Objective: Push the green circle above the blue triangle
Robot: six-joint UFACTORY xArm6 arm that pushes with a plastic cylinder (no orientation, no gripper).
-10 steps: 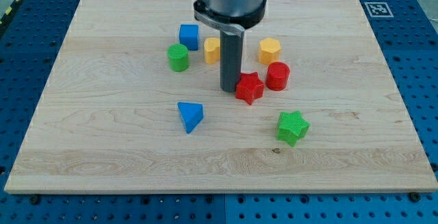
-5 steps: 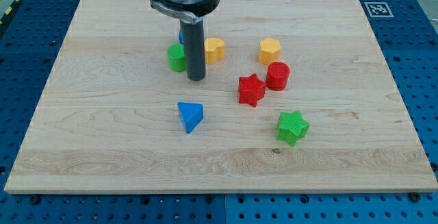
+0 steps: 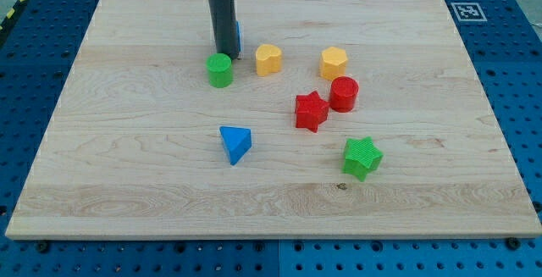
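Observation:
The green circle [image 3: 220,70] stands on the wooden board [image 3: 127,141] at the upper left of the block group. The blue triangle [image 3: 235,143] lies below it, a little to the right, with a wide gap between them. My tip [image 3: 225,54] is just above the green circle, at its top edge or very close to it. The rod hides most of a blue block [image 3: 237,35] behind it.
A yellow heart-like block [image 3: 268,59] and a yellow hexagon-like block [image 3: 334,62] lie right of the green circle. A red circle [image 3: 344,93] and a red star [image 3: 311,110] sit mid-board. A green star [image 3: 362,157] lies lower right.
My tip moved left and toward the view's top, from beside the red star to just above the green circle. The blue block has moved slightly.

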